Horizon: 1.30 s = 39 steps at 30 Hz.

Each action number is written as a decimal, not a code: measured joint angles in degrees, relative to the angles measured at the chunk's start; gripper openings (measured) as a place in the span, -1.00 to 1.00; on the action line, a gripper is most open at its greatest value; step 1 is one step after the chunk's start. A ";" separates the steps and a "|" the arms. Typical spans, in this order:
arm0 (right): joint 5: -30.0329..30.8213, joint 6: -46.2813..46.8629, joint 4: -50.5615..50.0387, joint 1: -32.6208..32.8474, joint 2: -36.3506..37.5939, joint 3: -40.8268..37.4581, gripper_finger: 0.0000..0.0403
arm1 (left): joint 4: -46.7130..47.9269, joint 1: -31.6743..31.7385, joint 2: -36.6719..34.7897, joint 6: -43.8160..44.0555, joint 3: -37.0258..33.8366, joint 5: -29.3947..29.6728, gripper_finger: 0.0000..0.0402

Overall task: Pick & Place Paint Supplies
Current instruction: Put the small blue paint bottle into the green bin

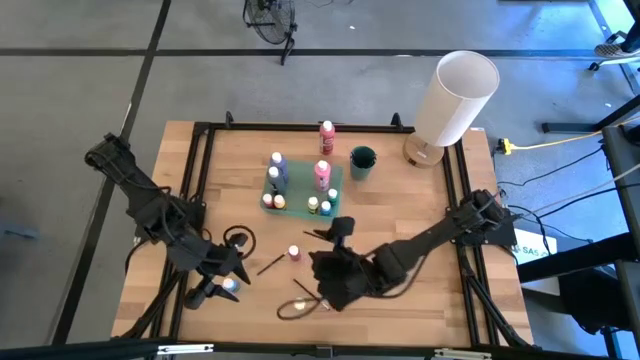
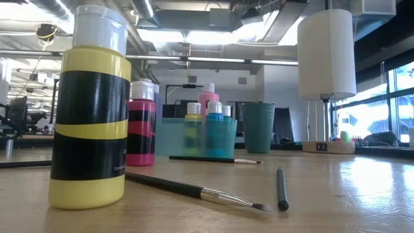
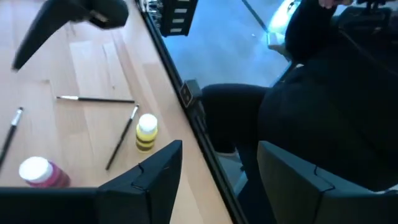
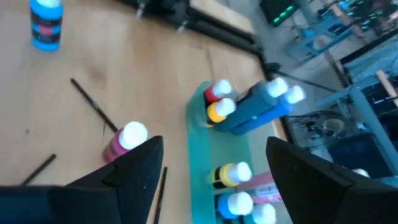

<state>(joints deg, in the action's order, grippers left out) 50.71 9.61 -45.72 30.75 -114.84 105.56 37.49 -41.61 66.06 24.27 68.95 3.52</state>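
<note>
A teal tray [image 1: 300,190] on the table's middle holds several white-capped paint bottles [image 4: 227,102]. A pink bottle [image 1: 294,253] stands loose on the wood, and a yellow-and-black one [image 2: 90,110] stands by the near edge. Thin dark brushes [image 2: 194,191] lie flat around them. My left gripper [image 3: 221,149] hovers open at the near left with nothing between its fingers. Close by it in the high view stands a blue bottle [image 1: 229,286]. My right gripper [image 4: 214,143] is open and empty over the wood, just short of the tray's near end.
A big white cylinder [image 1: 455,95] on a wooden base stands at the far right, and a dark green cup [image 1: 362,160] is beside the tray. Another pink bottle [image 1: 327,132] stands at the far edge. A black frame [image 1: 200,180] borders the table.
</note>
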 joint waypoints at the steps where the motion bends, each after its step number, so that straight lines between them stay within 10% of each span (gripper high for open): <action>1: 0.79 0.73 -0.60 0.69 0.55 0.02 0.44 | 0.94 -0.45 0.59 0.00 1.09 0.84 0.01; 17: 2.22 6.98 -5.71 4.22 1.63 0.04 0.44 | 27.58 -9.97 17.76 -6.89 16.39 10.50 -0.06; 39: 0.47 9.49 -7.52 3.17 1.63 0.04 0.44 | 28.77 -11.53 22.03 -5.25 16.39 11.52 0.01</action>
<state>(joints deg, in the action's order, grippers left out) 51.17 19.09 -53.24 33.92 -113.21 105.60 66.27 -53.14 88.09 19.02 85.34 15.04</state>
